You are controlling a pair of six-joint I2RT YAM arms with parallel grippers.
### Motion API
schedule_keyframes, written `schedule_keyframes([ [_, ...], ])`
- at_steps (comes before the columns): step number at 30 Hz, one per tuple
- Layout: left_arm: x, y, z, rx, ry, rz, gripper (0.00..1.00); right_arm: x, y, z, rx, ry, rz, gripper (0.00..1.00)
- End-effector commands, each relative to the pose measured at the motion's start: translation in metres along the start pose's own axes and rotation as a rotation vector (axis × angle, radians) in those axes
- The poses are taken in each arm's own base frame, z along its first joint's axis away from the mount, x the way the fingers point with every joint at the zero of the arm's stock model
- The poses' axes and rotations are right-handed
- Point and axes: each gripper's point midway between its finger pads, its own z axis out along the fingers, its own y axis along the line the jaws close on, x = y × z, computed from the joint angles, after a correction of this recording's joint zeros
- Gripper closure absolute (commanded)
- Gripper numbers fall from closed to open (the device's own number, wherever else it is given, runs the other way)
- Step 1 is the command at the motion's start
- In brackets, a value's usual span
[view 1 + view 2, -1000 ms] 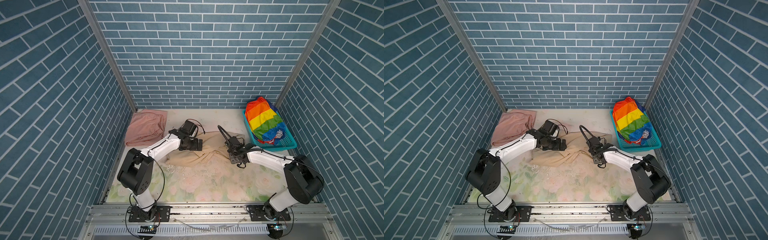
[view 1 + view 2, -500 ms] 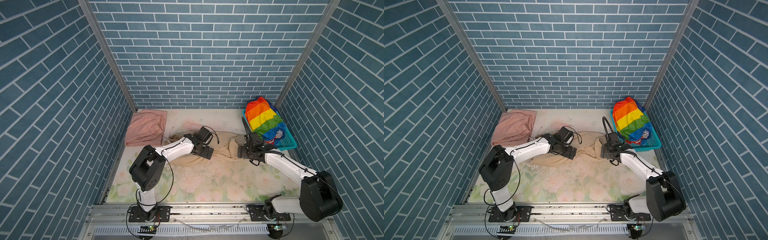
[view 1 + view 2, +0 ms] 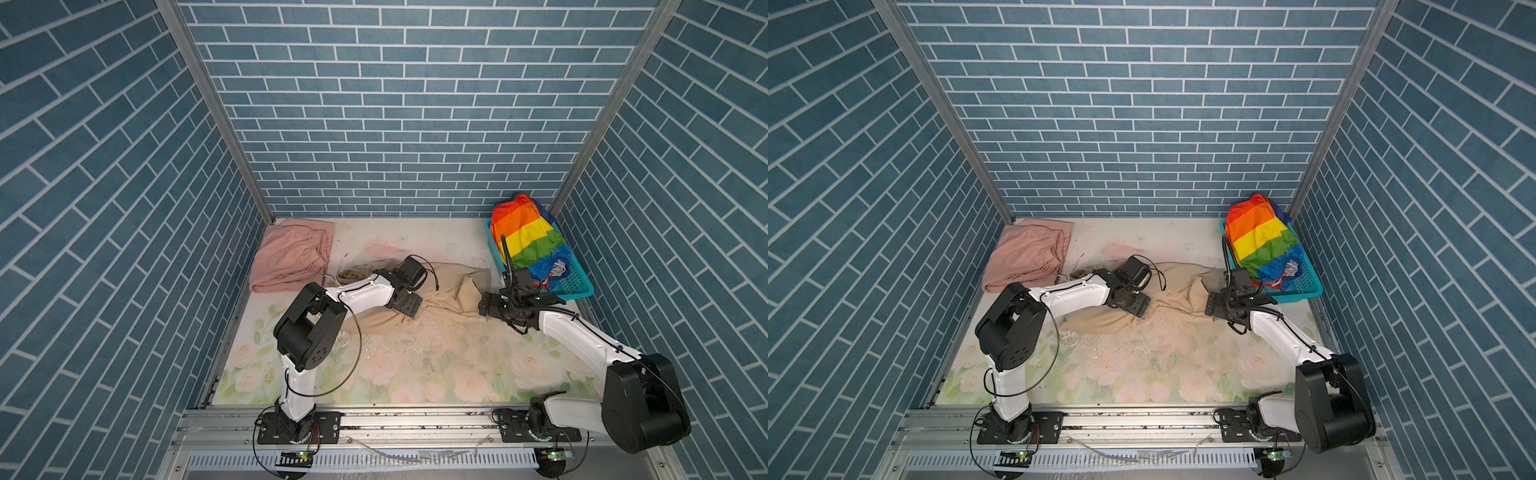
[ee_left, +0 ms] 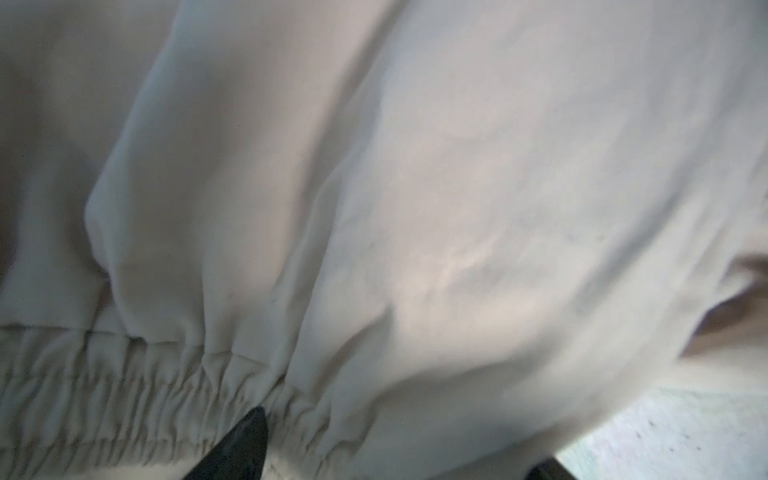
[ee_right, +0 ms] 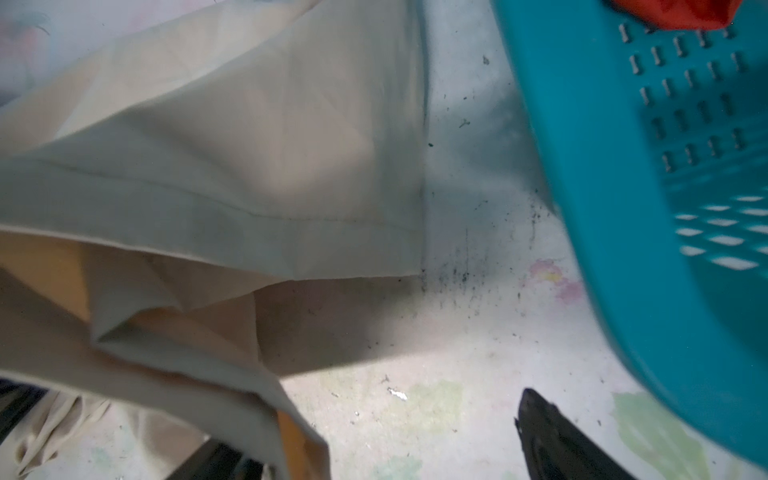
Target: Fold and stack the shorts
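The beige shorts point(image 3: 449, 286) lie crumpled across the middle of the floral mat in both top views. My left gripper point(image 3: 409, 306) presses down on their near edge. In the left wrist view its fingers point(image 4: 239, 449) stand wide apart, with the gathered elastic waistband point(image 4: 137, 374) bulging between them. My right gripper point(image 3: 484, 305) hovers open at the shorts' right leg hem point(image 5: 257, 224); a fold of cloth drapes over one of its fingertips, the mat shows between them. The pink shorts point(image 3: 291, 257) lie folded at the back left. The rainbow-striped shorts point(image 3: 525, 239) are heaped in the basket.
A teal perforated basket point(image 3: 577, 286) stands at the back right, close beside my right gripper and its wrist cable. Blue brick walls enclose the mat on three sides. The floral mat point(image 3: 415, 365) stretches toward the front rail.
My left gripper has slid right and forward along the beige shorts and its jaws have begun to narrow. My right gripper opened wider and shifted right toward the basket.
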Motion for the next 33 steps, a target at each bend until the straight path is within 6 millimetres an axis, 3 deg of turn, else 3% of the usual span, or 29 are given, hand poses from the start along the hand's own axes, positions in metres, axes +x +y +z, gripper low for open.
schedule_keyframes([
  [1, -0.011, 0.021, -0.002, -0.019, -0.030, -0.048, 0.24, 0.001, 0.003, 0.003, -0.028, 0.003, 0.036, 0.07],
  [6, -0.012, 0.029, -0.008, -0.010, -0.033, -0.066, 0.29, 0.004, 0.002, 0.007, -0.031, 0.016, 0.039, 0.07],
  [11, -0.020, 0.020, -0.024, 0.059, -0.082, -0.082, 0.24, 0.004, 0.002, 0.010, -0.033, 0.018, 0.042, 0.07],
  [18, -0.017, 0.012, -0.020, 0.110, -0.073, -0.080, 0.17, 0.002, 0.005, 0.011, -0.044, 0.017, 0.049, 0.07],
  [25, -0.004, 0.026, 0.001, 0.099, -0.042, -0.131, 0.22, 0.001, 0.006, 0.009, -0.051, 0.016, 0.047, 0.07],
  [33, -0.013, 0.042, -0.018, 0.114, -0.126, -0.196, 0.23, 0.004, 0.004, 0.012, -0.045, 0.023, 0.051, 0.07],
])
